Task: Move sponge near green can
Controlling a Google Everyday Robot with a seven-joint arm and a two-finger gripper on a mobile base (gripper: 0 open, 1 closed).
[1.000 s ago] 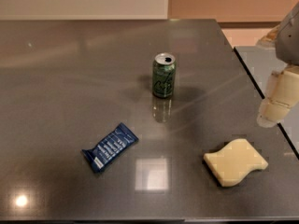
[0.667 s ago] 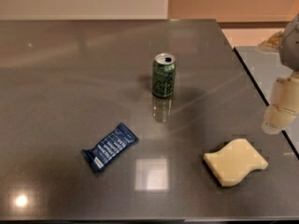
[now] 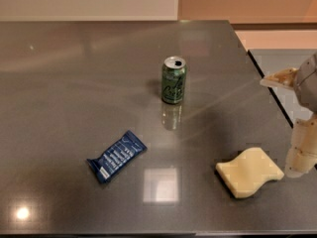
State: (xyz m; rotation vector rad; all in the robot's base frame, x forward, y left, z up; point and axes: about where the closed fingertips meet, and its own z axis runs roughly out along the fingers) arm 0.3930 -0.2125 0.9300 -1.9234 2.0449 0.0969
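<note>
The pale yellow sponge [image 3: 249, 172] lies flat on the dark grey table [image 3: 74, 83] at the front right. The green can [image 3: 174, 80] stands upright near the table's middle, well to the back left of the sponge. My gripper [image 3: 300, 155] hangs at the right edge of the view, just to the right of the sponge and close beside it. It holds nothing that I can see.
A blue snack wrapper [image 3: 117, 156] lies at the front left of the middle. The table's right edge runs just past the sponge, with a second grey surface [image 3: 282, 68] beyond it. Bright light reflections lie on the tabletop near the front.
My gripper has moved down and toward the front, from level with the can's height in view to right beside the sponge. The sponge, can and wrapper have not moved.
</note>
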